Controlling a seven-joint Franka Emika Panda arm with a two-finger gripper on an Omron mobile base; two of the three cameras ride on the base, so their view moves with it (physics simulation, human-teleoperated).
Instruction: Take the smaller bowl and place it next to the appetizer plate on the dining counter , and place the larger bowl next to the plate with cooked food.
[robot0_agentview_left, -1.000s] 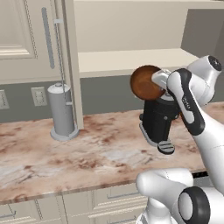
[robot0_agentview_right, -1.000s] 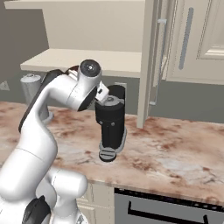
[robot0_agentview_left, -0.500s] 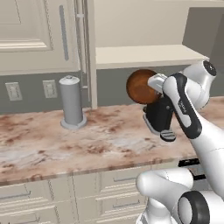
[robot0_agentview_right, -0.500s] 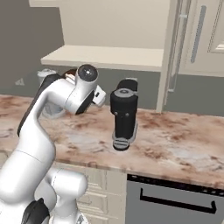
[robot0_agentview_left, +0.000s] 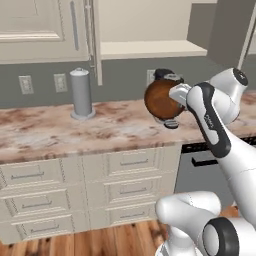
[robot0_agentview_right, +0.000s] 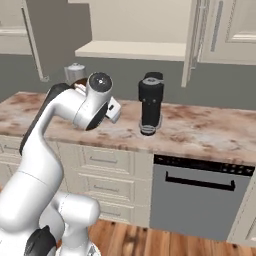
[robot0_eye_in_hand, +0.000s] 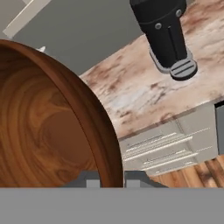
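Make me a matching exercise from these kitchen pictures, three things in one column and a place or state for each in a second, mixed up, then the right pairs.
Things:
1. wooden bowl
2. black coffee machine
3. grey canister

Places or states:
A. stands on the marbled counter, by the wall outlets
B. held off the counter, rim pinched in the shut end effector
C. stands on the counter above the dishwasher's left edge

Pairs: 1-B, 2-C, 3-A

Glossy white arm (robot0_agentview_left: 215, 125) with rounded segments, dark grey joint bands and caps
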